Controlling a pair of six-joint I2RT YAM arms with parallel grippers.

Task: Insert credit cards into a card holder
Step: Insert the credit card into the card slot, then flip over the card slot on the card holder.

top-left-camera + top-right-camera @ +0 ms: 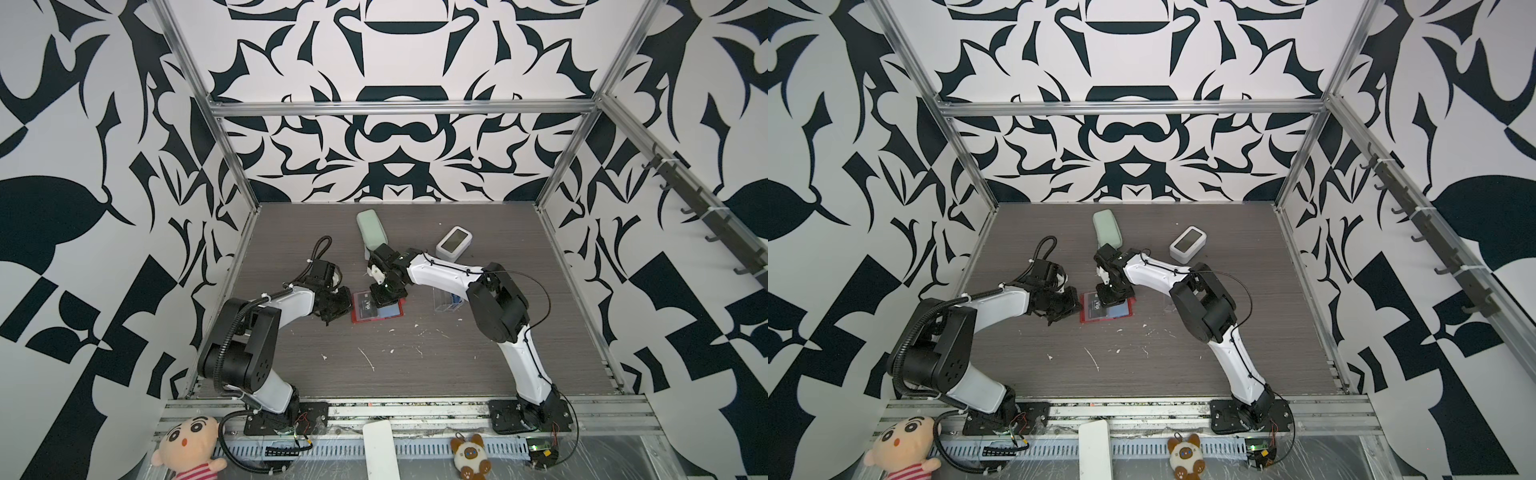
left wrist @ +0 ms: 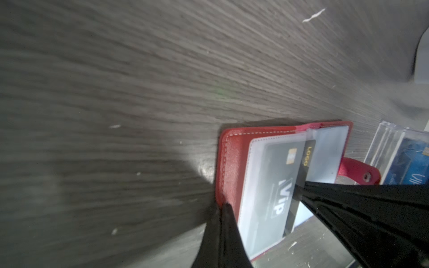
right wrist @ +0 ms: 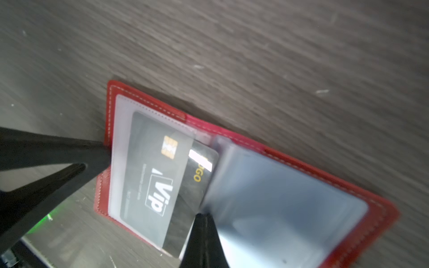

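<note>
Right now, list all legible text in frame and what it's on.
"Vip": white, on the black card in the red card holder.
"LOGO": gold, same card's uncovered end.
"Vi", cut off: blue card in the clear acrylic stand.
Fine print beside "Vip": too blurred.
Display of the white screen device: unreadable.

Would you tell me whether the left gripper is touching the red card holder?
Touching: in the left wrist view, the shut left gripper rests its tip on the card holder at its red cover edge.
</note>
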